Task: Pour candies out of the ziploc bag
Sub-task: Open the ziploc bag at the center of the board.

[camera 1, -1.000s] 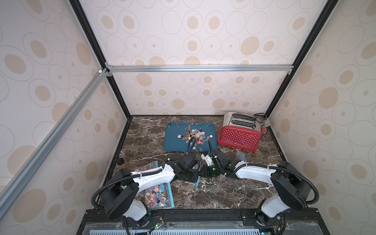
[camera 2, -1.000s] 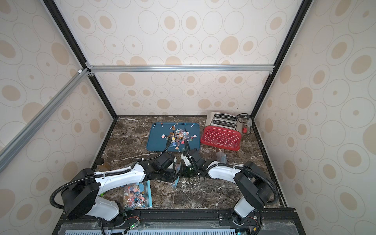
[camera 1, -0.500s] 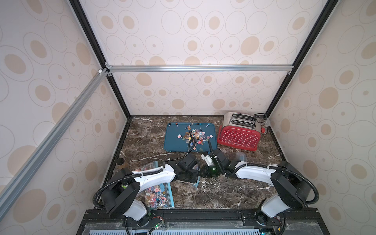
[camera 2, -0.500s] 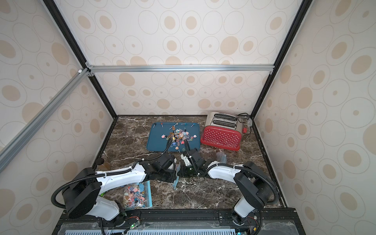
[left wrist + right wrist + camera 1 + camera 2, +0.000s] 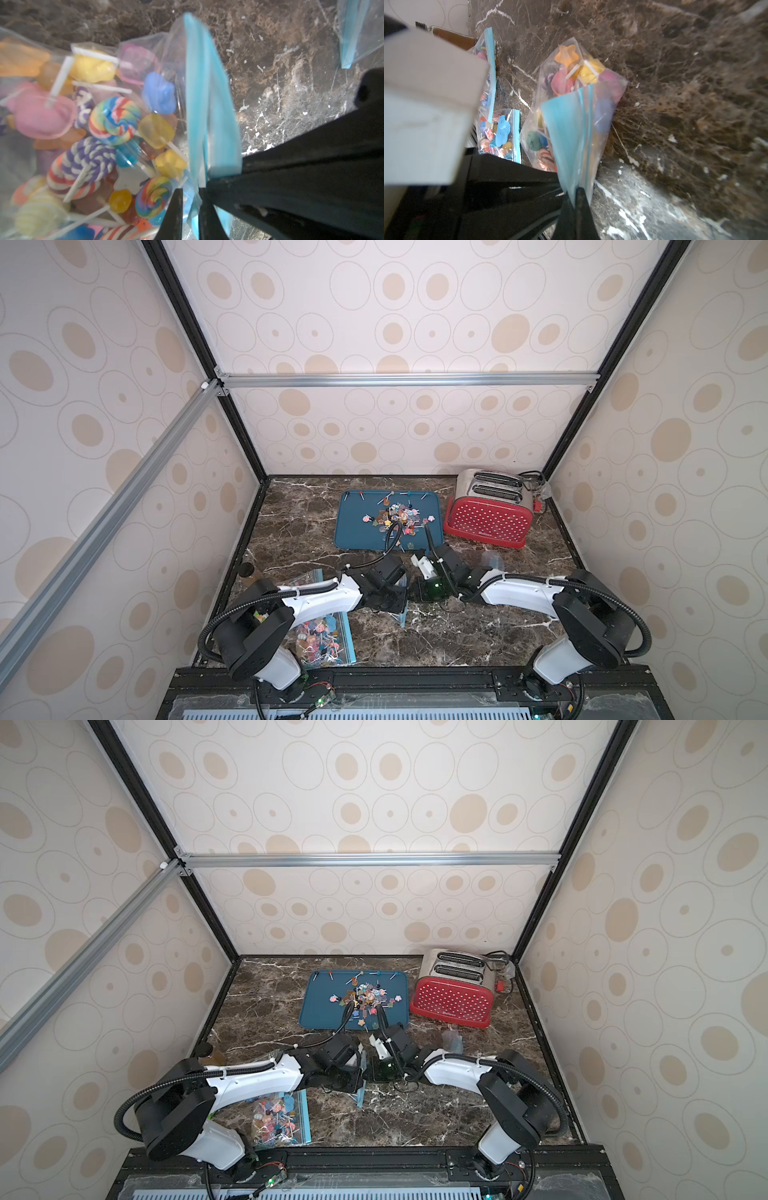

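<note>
A clear ziploc bag (image 5: pixel 145 52) with a blue zip strip (image 5: pixel 207 104) hangs between both grippers over the marble table's middle, seen small in both top views (image 5: pixel 402 610) (image 5: pixel 360 1094). It is full of candies (image 5: pixel 112 120): swirled, pink, yellow and blue lollipops on white sticks. My left gripper (image 5: pixel 190 192) is partly open around the bag's edge just below the strip. My right gripper (image 5: pixel 574 192) is shut on the strip's end (image 5: pixel 571 128), and the bag's candies (image 5: pixel 571 68) sag beyond it. The two grippers nearly touch (image 5: pixel 405 597) (image 5: pixel 415 593).
A blue tray (image 5: pixel 353 531) at the back holds a heap of loose candies (image 5: pixel 397 516). A red toaster (image 5: pixel 486 518) stands to its right. Two more filled bags lie at the front left (image 5: pixel 324 635) (image 5: pixel 303 578), under my left arm (image 5: pixel 320 599). A small clear object (image 5: pixel 490 560) sits in front of the toaster.
My left gripper's jaws have narrowed around the bag's edge. Both arms and the bag stay where they were.
</note>
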